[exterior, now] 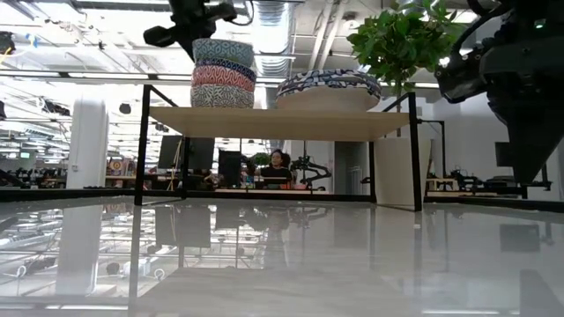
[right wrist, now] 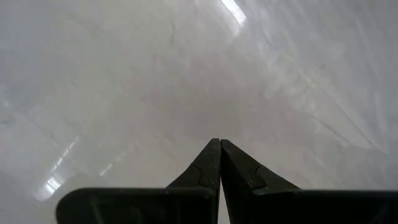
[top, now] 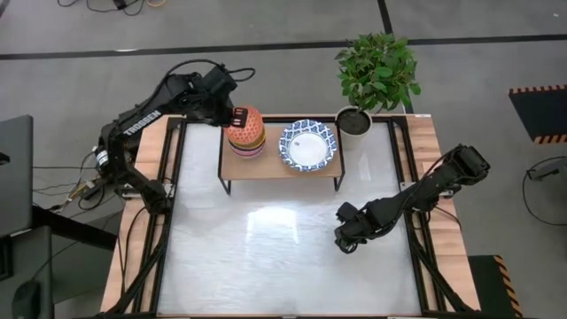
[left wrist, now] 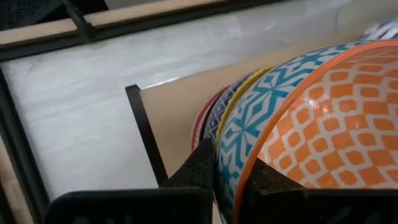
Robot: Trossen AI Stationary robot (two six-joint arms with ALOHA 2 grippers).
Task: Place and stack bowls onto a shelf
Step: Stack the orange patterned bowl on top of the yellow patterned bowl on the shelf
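Observation:
On the left end of the light-wood shelf stands a stack of small patterned bowls. The top bowl is orange inside and blue-and-white outside, and my left gripper is shut on it. Wide blue-and-white bowls rest on their bases on the right half of the shelf, beside the stack. My right gripper hangs shut over the bare tabletop at the right, pointing down, touching nothing. My left gripper pinches the top bowl's rim at its far-left side, one finger inside the bowl and one outside on the patterned wall. The fingers slant down from the table's far left. The bowl sits nested on the stack, about level.
A potted green plant in a whitish pot stands just past the shelf's right end. The glossy white tabletop spreads in front of the shelf. Black frame rails run along the table's left and right sides.

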